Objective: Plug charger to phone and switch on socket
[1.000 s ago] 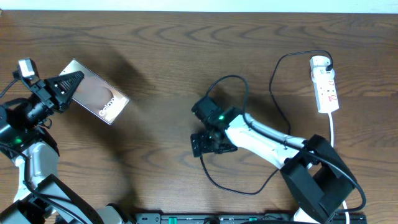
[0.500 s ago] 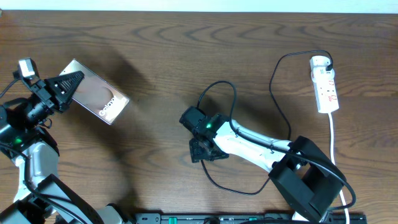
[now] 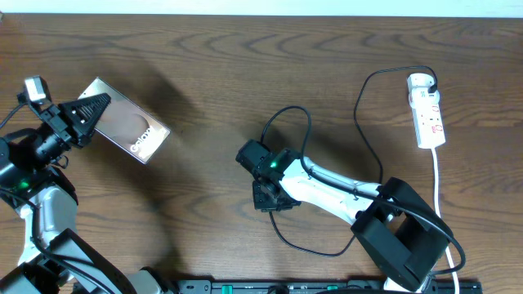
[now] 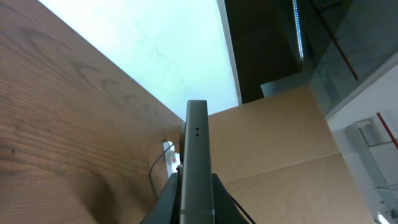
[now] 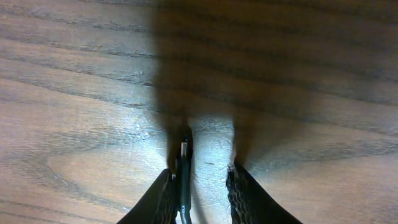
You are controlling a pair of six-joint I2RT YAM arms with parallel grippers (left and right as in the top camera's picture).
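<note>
Dark brown wood-grain table (image 3: 212, 65): the whole span between the two arms is still to cross; a long carry could let a loosely held cable slip out.
Right gripper (image 3: 268, 196): low over the table centre, jaws apart; if it closes off-centre it may nip only the cord.
Left gripper (image 3: 88, 113): clamped on the phone's end at the left edge; a tilted hold would skew the port.
Flat rectangular brownish-grey glossy phone (image 3: 131, 131): lifted at far left, seen edge-on from the left wrist.
Small white elongated power strip with red switch markings (image 3: 427, 114): far right, plug in, switch untouched.
Long thin black charger cable (image 3: 288, 109): running beneath the right arm (a snag could tug the plug).
Small black connector (image 5: 184, 149): lying just beside one finger, not pinched; it could be pushed aside.
Change: the right arm has swung left and its own cable loop followed; the left arm and phone are unmoved.
</note>
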